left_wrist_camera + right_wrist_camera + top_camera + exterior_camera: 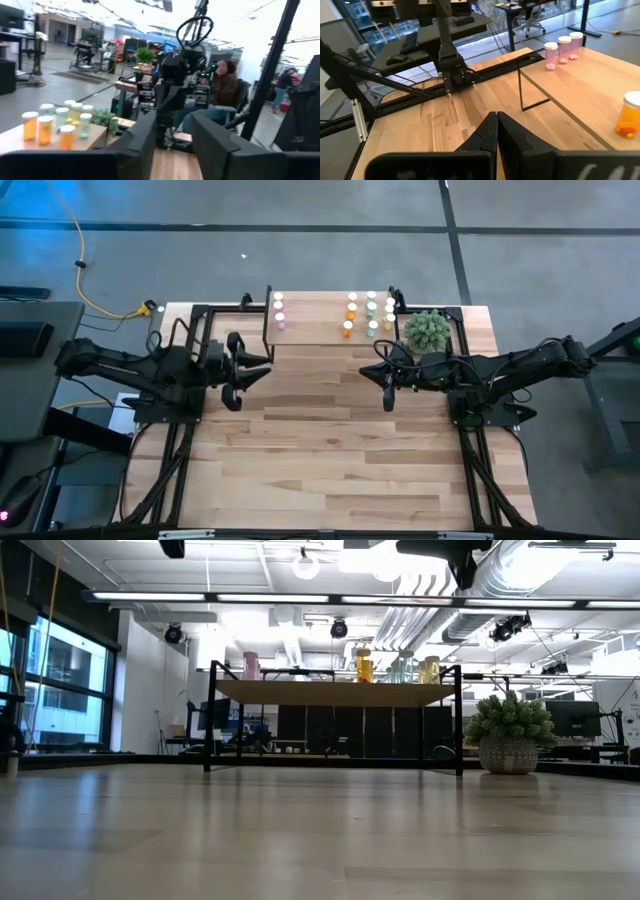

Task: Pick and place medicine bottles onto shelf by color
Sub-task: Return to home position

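Two robot arms over the worktop (pixel 330 470); bottles (pixel 371 308) stand grouped by colour on the shelf (pixel 320 332).
Left jaws gape empty, right jaws are closed and empty; best to draw both arms back high, clear of shelf and plant (pixel 427 330).

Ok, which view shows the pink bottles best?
Right wrist view: the three pink bottles stand in a row on the shelf. High view shows them as tiny dots, low view overlapped into one, left wrist view not at all.
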Tool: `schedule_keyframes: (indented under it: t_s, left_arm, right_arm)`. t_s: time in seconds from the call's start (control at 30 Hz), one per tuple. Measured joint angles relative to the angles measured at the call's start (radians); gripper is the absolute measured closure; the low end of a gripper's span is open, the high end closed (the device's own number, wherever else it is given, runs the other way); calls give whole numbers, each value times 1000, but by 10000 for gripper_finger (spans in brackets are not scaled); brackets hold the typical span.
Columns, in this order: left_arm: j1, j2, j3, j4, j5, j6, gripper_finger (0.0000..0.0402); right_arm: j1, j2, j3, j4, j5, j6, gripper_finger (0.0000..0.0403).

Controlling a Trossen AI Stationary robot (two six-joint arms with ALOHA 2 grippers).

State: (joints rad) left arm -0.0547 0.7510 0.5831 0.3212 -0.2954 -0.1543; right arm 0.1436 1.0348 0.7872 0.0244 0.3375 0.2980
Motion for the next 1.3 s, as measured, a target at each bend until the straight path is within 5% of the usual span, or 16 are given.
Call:
schedule_keyframes:
  t_s: [0.23,0.47,0.77,1.3]
  left_arm:
    - [-2,-5,0,-8,38,12,393]
    - [2,-15,0,-70,-9,-29,398]
    - [65,-165,-11,-198,160,-42,400]
    - [27,-590,-526,117,153,-167,401]
  right_arm:
    - [0,0,0,2,-20,-30,402]
    - [0,0,0,2,-20,-34,402]
    - [0,0,0,2,-20,-34,402]
    - [0,0,0,-67,-69,68,402]
